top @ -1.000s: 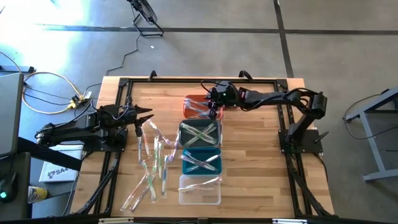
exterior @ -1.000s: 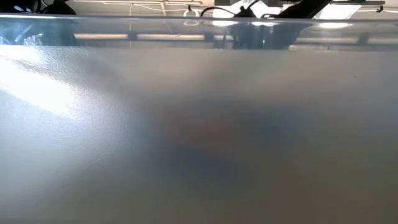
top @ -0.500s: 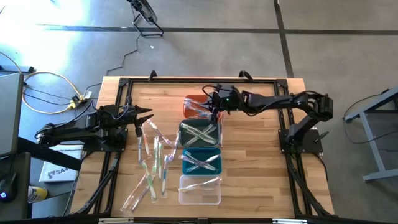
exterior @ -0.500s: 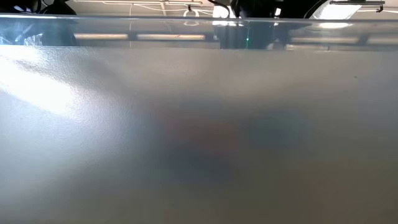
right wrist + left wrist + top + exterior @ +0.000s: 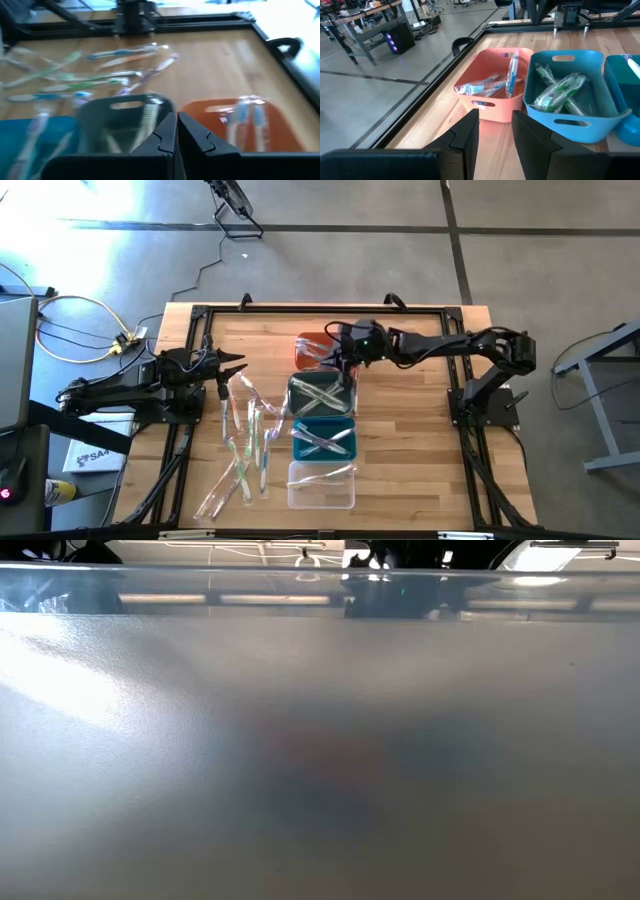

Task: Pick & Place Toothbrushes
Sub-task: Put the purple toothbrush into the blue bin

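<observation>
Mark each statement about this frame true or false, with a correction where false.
1. The right gripper is above the orange bin and grey bin. True.
2. Its fingers are spread wide. False: they are closed together, with nothing visible between them.
3. Loose toothbrushes lie on the table near the left gripper. True.
4. The orange bin is empty. False: wrapped toothbrushes lie in it.
5. The left gripper holds a toothbrush. False: its fingers are apart and empty.
</observation>
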Motion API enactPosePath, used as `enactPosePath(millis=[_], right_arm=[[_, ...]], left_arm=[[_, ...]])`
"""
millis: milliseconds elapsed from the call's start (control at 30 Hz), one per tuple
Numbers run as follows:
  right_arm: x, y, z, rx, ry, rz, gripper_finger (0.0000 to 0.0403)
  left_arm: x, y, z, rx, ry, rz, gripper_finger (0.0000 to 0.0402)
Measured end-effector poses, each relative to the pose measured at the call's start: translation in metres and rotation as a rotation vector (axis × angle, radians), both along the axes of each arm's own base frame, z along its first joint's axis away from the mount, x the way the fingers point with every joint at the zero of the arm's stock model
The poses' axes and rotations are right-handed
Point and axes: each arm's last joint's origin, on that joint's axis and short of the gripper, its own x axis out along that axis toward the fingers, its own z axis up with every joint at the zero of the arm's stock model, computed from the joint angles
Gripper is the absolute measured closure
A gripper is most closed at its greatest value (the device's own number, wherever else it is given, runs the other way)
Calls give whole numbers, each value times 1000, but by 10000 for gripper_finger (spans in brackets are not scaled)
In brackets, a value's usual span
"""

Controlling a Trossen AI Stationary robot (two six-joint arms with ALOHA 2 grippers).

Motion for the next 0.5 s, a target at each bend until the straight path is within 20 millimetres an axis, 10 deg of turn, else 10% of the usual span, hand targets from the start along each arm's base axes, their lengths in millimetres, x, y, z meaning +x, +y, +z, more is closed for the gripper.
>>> enactPosePath(millis=[500], right_arm=[[-26, 12, 9, 130, -14, 19, 399]], left_arm=[[-1, 0, -4, -51, 27, 10, 289]])
